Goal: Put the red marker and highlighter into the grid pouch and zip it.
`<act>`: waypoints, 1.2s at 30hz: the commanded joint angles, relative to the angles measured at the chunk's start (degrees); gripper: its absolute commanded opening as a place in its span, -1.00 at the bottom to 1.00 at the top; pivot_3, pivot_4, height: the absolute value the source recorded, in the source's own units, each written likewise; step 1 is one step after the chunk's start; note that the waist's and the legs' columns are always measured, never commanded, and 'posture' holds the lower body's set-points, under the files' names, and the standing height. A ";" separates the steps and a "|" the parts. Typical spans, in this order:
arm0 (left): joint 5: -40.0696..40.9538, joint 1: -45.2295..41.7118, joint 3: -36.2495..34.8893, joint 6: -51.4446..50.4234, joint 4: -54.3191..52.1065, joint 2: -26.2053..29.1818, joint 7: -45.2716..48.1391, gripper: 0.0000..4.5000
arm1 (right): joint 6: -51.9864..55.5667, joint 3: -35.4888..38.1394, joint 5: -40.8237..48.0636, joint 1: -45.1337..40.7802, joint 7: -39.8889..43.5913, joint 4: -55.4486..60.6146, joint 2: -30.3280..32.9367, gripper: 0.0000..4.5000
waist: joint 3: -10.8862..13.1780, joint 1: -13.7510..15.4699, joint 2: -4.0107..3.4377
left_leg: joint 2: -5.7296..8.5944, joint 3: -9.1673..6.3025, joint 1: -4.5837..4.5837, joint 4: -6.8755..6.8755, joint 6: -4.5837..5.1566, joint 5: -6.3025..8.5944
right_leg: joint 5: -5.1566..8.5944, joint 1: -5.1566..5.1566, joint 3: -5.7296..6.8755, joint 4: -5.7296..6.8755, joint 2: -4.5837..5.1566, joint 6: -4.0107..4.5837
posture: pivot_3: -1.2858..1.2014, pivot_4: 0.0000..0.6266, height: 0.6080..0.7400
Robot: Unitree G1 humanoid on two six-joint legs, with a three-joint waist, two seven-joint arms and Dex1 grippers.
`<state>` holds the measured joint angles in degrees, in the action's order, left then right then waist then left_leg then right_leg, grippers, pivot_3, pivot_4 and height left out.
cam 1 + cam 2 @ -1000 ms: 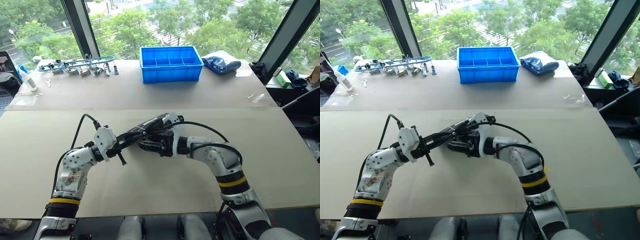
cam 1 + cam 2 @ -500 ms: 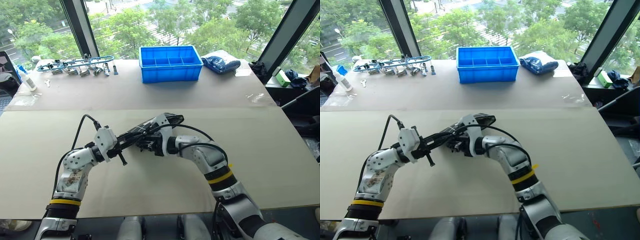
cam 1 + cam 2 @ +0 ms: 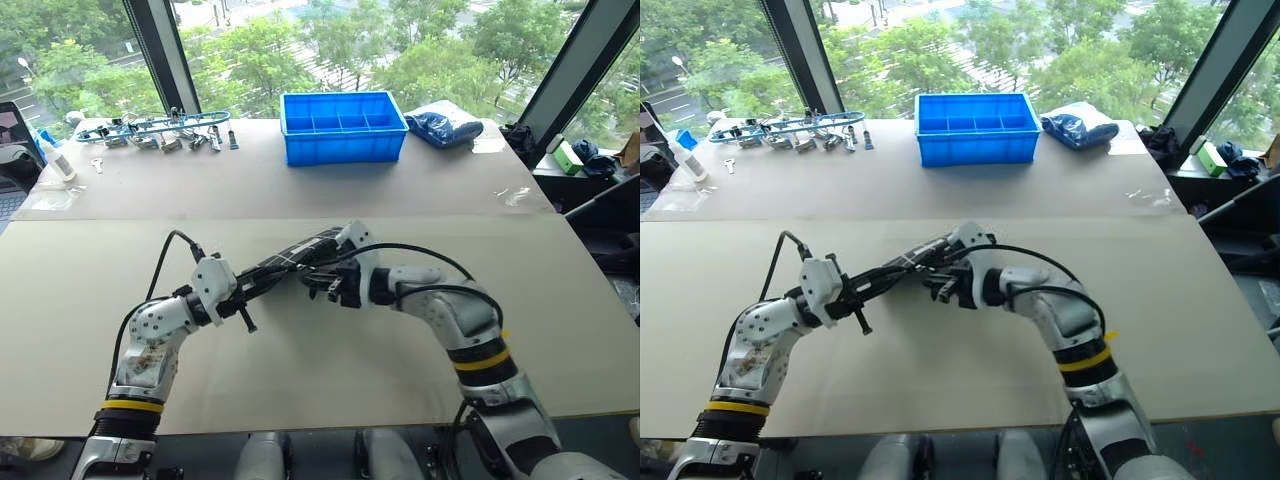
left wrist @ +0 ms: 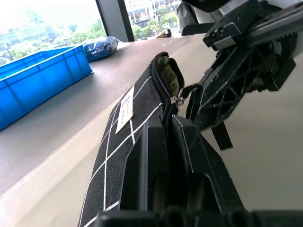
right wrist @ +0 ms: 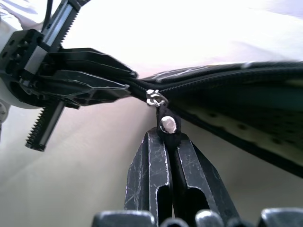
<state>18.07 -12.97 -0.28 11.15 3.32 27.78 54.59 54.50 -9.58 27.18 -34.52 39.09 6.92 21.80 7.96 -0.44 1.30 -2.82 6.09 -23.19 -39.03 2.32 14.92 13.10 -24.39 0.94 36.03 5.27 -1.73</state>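
Observation:
The grid pouch (image 3: 300, 250), black with white lines and a small white label, hangs above the table between both arms. My left gripper (image 3: 256, 285) is shut on its near end, fingers (image 4: 142, 156) clamped either side of the zipper seam. My right gripper (image 5: 166, 135) is shut on the black pull strap (image 5: 167, 125) just below the metal slider (image 5: 155, 98). Past the slider the pouch mouth (image 4: 165, 75) gapes, showing a pale dotted lining. The red marker and the highlighter are hidden.
A blue divided bin (image 3: 342, 127) stands at the back centre, with a dark blue bag (image 3: 445, 128) to its right. A rack of tools (image 3: 160, 130) and a white bottle (image 3: 55, 160) sit at the back left. The beige table (image 3: 330, 380) lies below the arms.
My right gripper has gone from open to shut on the pull strap and has shifted right along the pouch. The left gripper and its grip have stayed put.

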 commanded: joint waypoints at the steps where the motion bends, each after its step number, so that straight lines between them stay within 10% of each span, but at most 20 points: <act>1: 0.40 0.40 -0.95 0.05 -1.49 0.44 -0.47 -1.00 | -1.90 5.36 0.48 0.85 4.46 2.05 7.88 -0.97 | 0.00 -0.03 0.00 | 0.00 0.00 0.00 0.01 0.01 0.00 | 0.00 0.00 0.00 0.00 0.00 0.00 | 0.03 -0.52 1.00; 11: 0.50 0.29 -0.93 0.29 -1.05 0.35 -0.26 -1.00 | -9.34 7.41 -1.28 2.18 10.27 -2.32 16.88 -0.97 | 0.00 -0.33 0.01 | -0.02 0.02 0.05 0.04 0.03 0.02 | 0.01 0.00 -0.09 -0.03 -0.07 0.00 | 0.03 -0.52 1.00; 22: 0.79 0.05 -1.37 0.14 -0.95 1.13 0.27 -1.00 | -12.00 7.45 -3.33 3.38 11.56 -4.52 16.52 0.60 | 0.00 -0.08 0.01 | 0.00 0.04 0.03 0.02 0.03 0.02 | 0.00 0.00 -0.08 -0.04 -0.03 -0.01 | 0.03 -0.52 1.00; 36: 2.37 -1.39 1.06 3.19 0.41 2.33 9.20 -1.00 | -13.19 22.38 4.26 21.17 22.03 3.98 29.52 0.60 | 0.01 1.08 0.02 | -0.01 0.04 0.06 0.03 0.06 0.03 | 0.00 0.06 -0.08 -0.11 -0.05 -0.02 | 0.03 -0.52 1.00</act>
<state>18.56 -13.28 0.42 12.49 4.24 29.81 61.42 42.58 10.60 30.23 -13.68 60.62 8.36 50.83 7.97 0.64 1.32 -2.84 6.13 -23.12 -39.00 2.38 14.95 13.10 -24.32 0.86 35.93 5.22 -1.75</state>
